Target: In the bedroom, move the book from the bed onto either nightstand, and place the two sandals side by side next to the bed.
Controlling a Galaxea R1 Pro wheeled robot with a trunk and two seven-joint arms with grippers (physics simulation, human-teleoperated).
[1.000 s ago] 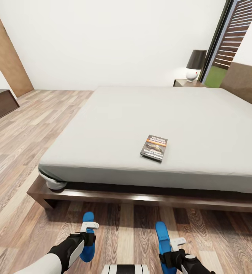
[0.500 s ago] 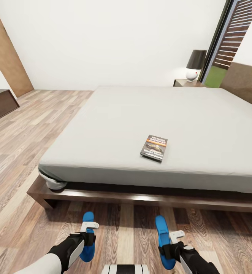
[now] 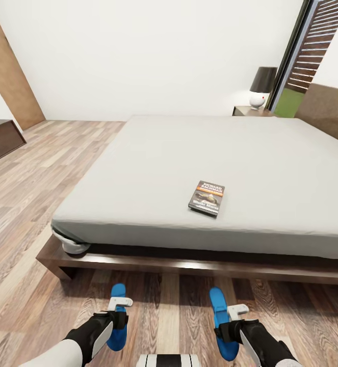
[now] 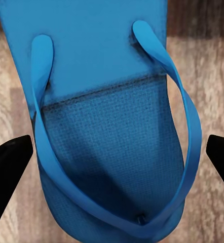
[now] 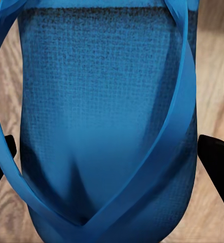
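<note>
The book (image 3: 207,198), dark with an orange band, lies flat on the bed (image 3: 153,163) near its front edge. Two blue sandals rest on the wood floor in front of the bed frame, roughly parallel and a body's width apart. My left gripper (image 3: 119,317) hangs over the left sandal (image 3: 118,293); in the left wrist view its black fingertips (image 4: 10,162) stand wide on either side of the sandal (image 4: 112,131), with a small gap. My right gripper (image 3: 230,326) is on the right sandal (image 3: 218,306), its fingertips (image 5: 218,162) pressed against the sandal's (image 5: 107,126) edges.
A nightstand (image 3: 250,110) with a dark-shaded lamp (image 3: 263,84) stands at the far side of the bed, by the window. The headboard (image 3: 324,104) is at the right. A long low dark cabinet (image 3: 0,140) sits at the left. Open plank floor runs along the bed's left side.
My right gripper and the right sandal have shifted a little forward toward the bed and slightly right. The left arm, left sandal and book have not moved.
</note>
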